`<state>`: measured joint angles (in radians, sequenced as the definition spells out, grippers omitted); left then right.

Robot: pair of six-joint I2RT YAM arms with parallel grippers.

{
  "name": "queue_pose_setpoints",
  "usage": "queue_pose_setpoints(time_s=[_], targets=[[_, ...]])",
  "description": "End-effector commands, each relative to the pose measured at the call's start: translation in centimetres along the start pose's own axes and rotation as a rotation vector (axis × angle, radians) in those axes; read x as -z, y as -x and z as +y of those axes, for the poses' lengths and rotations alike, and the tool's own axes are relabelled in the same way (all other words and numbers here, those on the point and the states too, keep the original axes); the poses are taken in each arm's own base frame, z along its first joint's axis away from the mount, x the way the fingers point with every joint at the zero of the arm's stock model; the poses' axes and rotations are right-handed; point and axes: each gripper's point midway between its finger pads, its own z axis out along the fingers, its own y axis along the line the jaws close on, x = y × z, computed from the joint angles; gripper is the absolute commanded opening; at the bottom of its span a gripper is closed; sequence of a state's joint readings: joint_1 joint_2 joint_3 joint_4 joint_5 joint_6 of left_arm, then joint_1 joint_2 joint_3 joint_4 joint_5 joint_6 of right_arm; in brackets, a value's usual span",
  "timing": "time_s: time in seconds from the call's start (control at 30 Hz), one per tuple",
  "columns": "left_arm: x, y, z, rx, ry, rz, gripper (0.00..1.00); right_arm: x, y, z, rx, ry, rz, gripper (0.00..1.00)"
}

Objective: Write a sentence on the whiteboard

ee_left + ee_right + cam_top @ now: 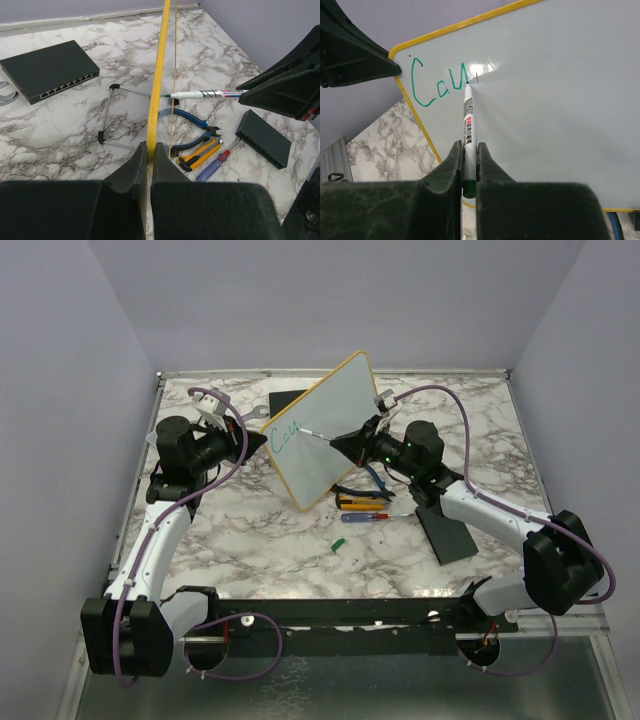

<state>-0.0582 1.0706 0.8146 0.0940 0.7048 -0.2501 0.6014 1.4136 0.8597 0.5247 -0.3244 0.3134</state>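
Nearest the arm bases, in front of the large white rectangular whiteboard with a thin yellow rim (pixel 330 420), a small green cap (pixel 337 544) lies on the marble-patterned table (pixel 250 540). To the whiteboard's right there's a flat black rectangular box (pixel 445 530). Closer in, just below the whiteboard's lower corner, a blue-and-red-handled screwdriver (pixel 214 165), a yellow-and-black utility knife (pixel 200 154) and blue-handled pliers (pixel 197 122) are bunched together.

Now the whiteboard itself: raised on edge and tilted, its face turned to the right arm. The left gripper (pixel 149 147) has its jaws pinched tight on the whiteboard's yellow rim. The right gripper (pixel 468 147) is clamped on a white marker pen with a green end (pixel 468 120), tip touching the whiteboard's face. Teal-green cursive handwriting (pixel 437 87) sits near the whiteboard's upper left corner, three letters, roughly "Cou".

Behind the whiteboard lies a flat black network switch (pixel 50 70).
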Motion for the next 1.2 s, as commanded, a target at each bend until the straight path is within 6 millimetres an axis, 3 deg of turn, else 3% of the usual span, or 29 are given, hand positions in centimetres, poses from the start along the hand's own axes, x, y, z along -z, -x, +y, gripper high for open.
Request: queue_pose_setpoints(time_s=[0.0, 0.57, 0.93, 1.17], targets=[[0.3, 0.9, -0.7, -0.051, -0.023, -0.033, 0.00, 0.5, -1.9, -1.2, -0.010, -0.054, 0.050, 0.01], [0.4, 1.0, -0.7, -0.052, -0.023, -0.033, 0.00, 0.6, -1.7, -2.0, 0.002, -0.104, 0.045, 0.01], [0.4, 1.0, -0.7, -0.053, -0.024, -0.034, 0.00, 0.4, 0.3, -2.2, 0.033, -0.126, -0.002, 0.01], [0.4, 1.0, -0.7, -0.054, -0.023, -0.034, 0.00, 1.1, 2.2, -0.6, 0.041, -0.073, -0.049, 0.01]])
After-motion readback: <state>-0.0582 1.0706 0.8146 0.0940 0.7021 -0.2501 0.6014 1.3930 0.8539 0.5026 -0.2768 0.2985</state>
